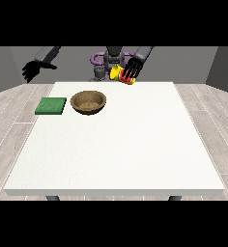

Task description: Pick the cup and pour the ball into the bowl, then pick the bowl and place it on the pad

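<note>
cup (121, 74) | held in curled fingers of hand at view's right (133, 69), lifted above tabletop (116, 144) far edge | bowl (88, 102) lies viewer-left and nearer camera | other hand (33, 70) empty, fingers relaxed

Grey arms, black hands (32, 70), purple loops.

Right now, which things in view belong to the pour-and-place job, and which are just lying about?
Belongs to the job:
cup, yellow and red, in the hand at the view's right
bowl, brown, on the table
pad, green, beside the bowl
ball: not visible

Just lying about:
nothing else on the table
</note>
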`<act>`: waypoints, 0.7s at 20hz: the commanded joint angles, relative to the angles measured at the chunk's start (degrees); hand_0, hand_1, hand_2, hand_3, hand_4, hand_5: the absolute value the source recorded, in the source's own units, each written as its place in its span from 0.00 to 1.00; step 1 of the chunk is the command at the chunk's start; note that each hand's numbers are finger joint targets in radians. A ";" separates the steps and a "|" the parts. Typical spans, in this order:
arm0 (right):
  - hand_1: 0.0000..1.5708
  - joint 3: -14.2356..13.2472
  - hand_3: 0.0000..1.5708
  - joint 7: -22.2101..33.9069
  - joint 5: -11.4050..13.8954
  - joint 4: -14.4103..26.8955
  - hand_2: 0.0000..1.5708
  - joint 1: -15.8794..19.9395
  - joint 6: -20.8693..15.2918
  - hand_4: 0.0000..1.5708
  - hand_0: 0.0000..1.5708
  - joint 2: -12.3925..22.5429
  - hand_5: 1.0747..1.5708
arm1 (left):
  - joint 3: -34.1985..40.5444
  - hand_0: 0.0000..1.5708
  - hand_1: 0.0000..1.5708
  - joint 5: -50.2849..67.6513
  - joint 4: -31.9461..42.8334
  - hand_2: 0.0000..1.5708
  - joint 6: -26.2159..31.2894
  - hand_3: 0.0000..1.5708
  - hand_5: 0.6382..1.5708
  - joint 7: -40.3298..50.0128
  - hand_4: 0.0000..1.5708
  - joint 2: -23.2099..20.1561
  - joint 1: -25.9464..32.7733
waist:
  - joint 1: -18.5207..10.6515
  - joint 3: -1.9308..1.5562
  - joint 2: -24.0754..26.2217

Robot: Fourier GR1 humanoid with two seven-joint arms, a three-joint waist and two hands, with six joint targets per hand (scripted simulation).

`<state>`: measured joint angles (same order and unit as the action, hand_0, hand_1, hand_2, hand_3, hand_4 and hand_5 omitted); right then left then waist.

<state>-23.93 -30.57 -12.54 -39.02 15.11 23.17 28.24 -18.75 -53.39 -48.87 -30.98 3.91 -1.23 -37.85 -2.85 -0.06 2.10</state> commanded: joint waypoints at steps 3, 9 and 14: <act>0.00 0.45 0.00 -1.73 0.78 3.01 0.00 1.00 1.33 0.00 0.00 0.93 0.95 | -7.83 0.52 0.52 -9.09 -2.86 1.00 2.22 0.99 1.00 9.57 0.56 1.19 -1.63 | 0.49 0.00 -0.54; 0.00 1.85 0.10 5.51 1.90 1.98 0.00 11.80 -6.46 0.00 0.00 -0.34 0.92 | -14.92 0.35 0.35 -15.54 -2.85 1.00 4.38 1.00 1.00 18.91 0.57 1.22 -6.23 | 1.20 0.04 -2.86; 0.00 1.60 0.17 0.31 1.94 4.32 0.00 10.88 -2.92 0.00 0.00 0.68 0.91 | -18.63 0.24 0.24 -22.56 -4.96 1.00 7.07 1.00 1.00 22.04 0.57 1.23 -8.31 | 0.99 -0.01 -6.59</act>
<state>-22.17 -27.75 -10.78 -36.44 24.60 19.59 28.63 -33.40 -71.18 -51.81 -25.38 22.01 -0.04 -44.43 -1.45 -0.04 -1.43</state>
